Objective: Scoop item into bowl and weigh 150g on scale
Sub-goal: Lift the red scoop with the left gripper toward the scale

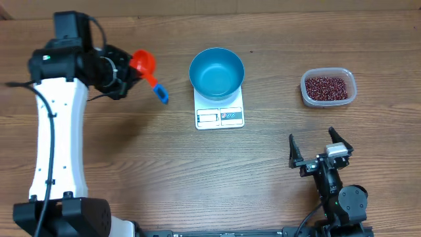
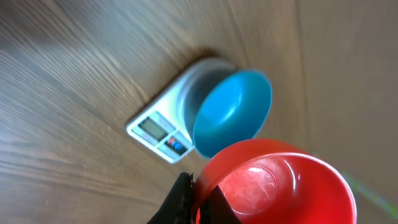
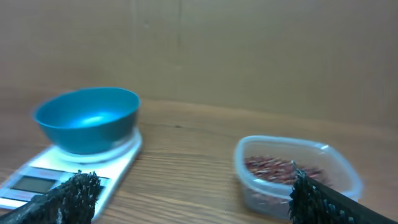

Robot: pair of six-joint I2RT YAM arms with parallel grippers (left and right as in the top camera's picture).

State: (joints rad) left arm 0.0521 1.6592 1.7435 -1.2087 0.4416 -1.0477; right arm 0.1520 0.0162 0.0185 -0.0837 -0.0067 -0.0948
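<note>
Beans (image 1: 327,86): a loose heap in the clear tub (image 1: 354,84), at the far right of the tabletop (image 1: 131,164), well apart from the bowl.
Handling: tiny, hard, dry grains that likely roll and scatter. They are too small to pinch, so they need scooping.
Scoop (image 1: 143,63): a red cup on a blue handle. It looks like stiff, light plastic, and the cup is empty.
Left claw (image 1: 128,71): clamped shut on the scoop close to the cup, left of the bowl.
Right claw (image 1: 311,135): spread wide and holding nothing, in front of the tub.
Bowl (image 1: 217,72): blue and empty, sitting on the scale (image 1: 220,116). It is probably light and slippery, so a knock could shift it.
Hold: keep the cup level once it is filled.
</note>
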